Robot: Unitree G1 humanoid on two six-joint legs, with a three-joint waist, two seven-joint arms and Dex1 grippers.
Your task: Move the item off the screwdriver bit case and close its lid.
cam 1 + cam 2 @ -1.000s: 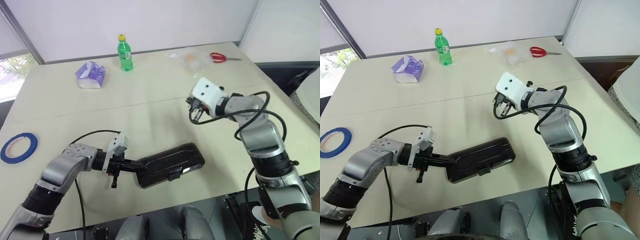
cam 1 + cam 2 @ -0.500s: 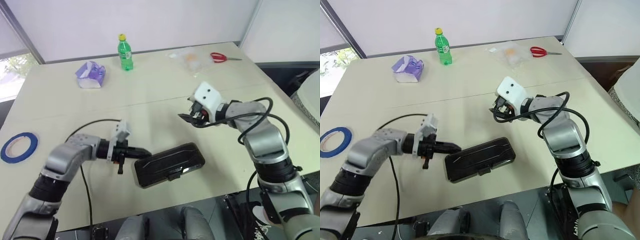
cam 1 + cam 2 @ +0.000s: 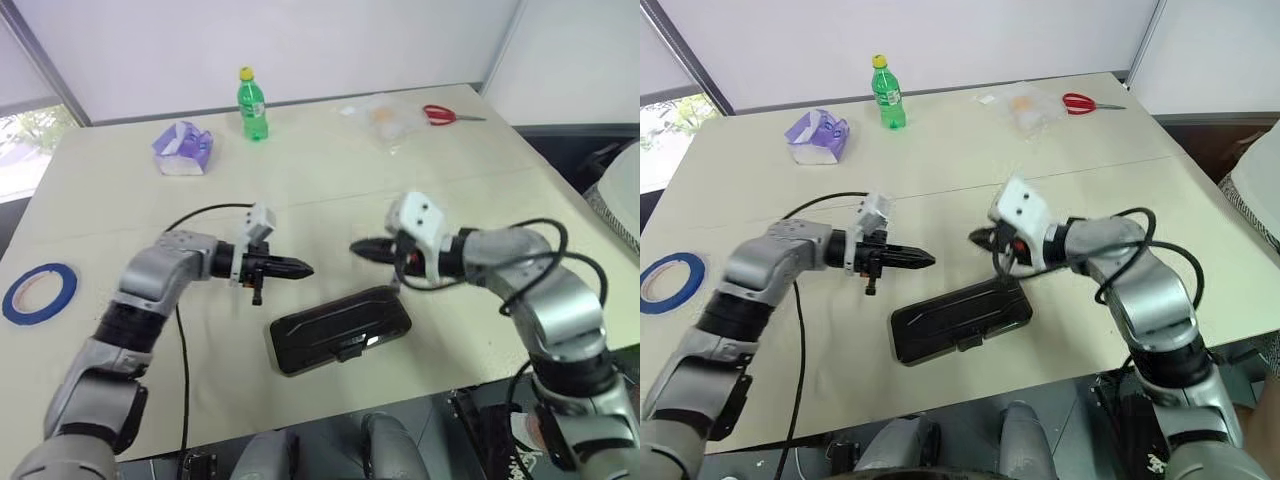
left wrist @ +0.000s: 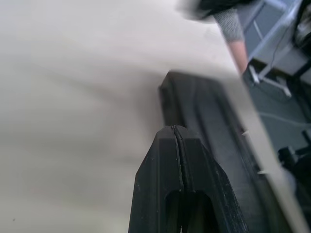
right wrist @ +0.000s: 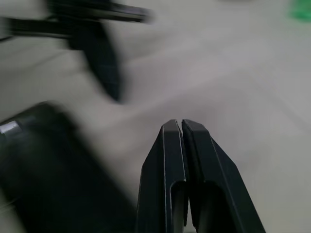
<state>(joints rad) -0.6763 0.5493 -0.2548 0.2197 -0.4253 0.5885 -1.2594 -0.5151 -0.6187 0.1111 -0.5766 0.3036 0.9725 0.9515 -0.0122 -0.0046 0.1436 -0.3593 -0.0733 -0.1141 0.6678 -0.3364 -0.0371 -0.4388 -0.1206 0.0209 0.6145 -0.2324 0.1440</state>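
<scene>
The screwdriver bit case (image 3: 340, 328) lies flat near the table's front edge, dark grey, with its lid (image 3: 960, 315) down on it and the latch tab (image 3: 350, 350) facing me. Nothing lies on top of it, and I cannot tell which thing on the table is the item. My left gripper (image 3: 305, 268) hovers shut above the table just beyond the case's left end, pointing right. My right gripper (image 3: 358, 247) is shut too, pointing left, above the table beyond the case's far edge. The two tips face each other a short way apart. The left wrist view shows the case (image 4: 209, 111) past the shut fingers.
A green bottle (image 3: 251, 103) and a purple tissue pack (image 3: 181, 149) stand at the back. Red scissors (image 3: 443, 115) and a clear plastic bag (image 3: 385, 118) lie at the back right. A blue tape roll (image 3: 38, 293) sits at the far left.
My left gripper has left the case's left end, rising and moving farther out. My right gripper swung back toward the case, opened briefly and shut again. The case has stayed put.
</scene>
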